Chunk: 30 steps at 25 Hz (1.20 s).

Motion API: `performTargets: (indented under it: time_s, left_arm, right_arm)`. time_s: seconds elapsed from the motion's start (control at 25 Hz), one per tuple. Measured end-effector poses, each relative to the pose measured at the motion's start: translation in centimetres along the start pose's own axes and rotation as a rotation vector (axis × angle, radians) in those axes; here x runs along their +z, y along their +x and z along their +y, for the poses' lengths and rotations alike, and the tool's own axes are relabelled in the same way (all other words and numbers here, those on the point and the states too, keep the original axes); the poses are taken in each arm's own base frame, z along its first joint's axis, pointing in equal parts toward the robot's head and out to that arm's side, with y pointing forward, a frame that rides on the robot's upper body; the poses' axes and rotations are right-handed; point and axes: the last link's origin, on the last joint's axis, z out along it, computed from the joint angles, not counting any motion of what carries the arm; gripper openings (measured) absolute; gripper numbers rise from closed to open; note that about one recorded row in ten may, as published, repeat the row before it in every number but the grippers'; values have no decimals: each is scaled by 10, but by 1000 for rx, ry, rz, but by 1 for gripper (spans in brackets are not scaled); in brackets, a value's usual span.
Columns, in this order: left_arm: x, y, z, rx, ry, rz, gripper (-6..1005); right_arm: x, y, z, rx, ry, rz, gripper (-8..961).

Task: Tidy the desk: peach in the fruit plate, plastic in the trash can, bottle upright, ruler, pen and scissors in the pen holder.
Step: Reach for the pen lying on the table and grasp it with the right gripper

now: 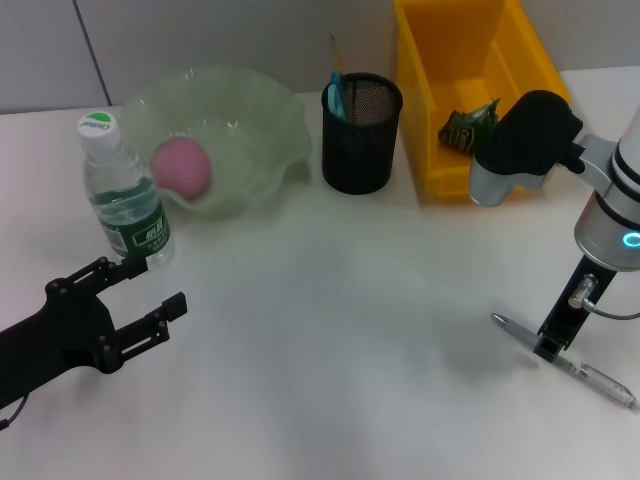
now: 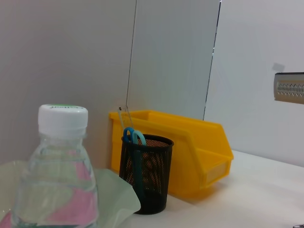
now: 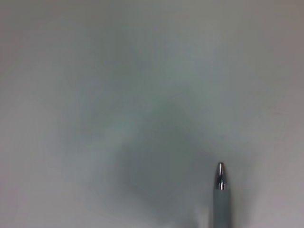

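- Right gripper (image 1: 550, 345) is at the pen (image 1: 565, 360) on the desk (image 1: 330, 330), well in front of the pen holder (image 1: 361, 132).
- Left gripper (image 1: 140, 290), fingers spread, sits just before the upright bottle (image 1: 125, 195).
- Bin (image 1: 470, 90) stands just right of the holder, bowl (image 1: 220, 140) with peach (image 1: 182, 166) left.

pen (image 1: 565, 356) under right jaws: clear plastic barrel, shiny metal tip. pen holder (image 1: 361, 133) black wire mesh, matt. bin (image 1: 470, 90) glossy yellow plastic. fruit plate (image 1: 225, 140) frosted, translucent. surface (image 1: 330, 360) smooth, matt white.

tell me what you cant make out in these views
- Right gripper at the pen: head view, arm hides whether the fingers grip it.
- Pen holder contents: mesh wall hides the lower parts.
- Wrapper in the trash can: partly behind the right arm.
- Pen's rear: cut off in right wrist view.
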Motion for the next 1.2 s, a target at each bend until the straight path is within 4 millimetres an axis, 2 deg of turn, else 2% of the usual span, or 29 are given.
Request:
performTargets:
  time_s: [1.2]
  left_arm:
    - [-1,0,-1,4,6,-1,741]
  right_arm:
    - [2,-1,3,-24,4,10,275]
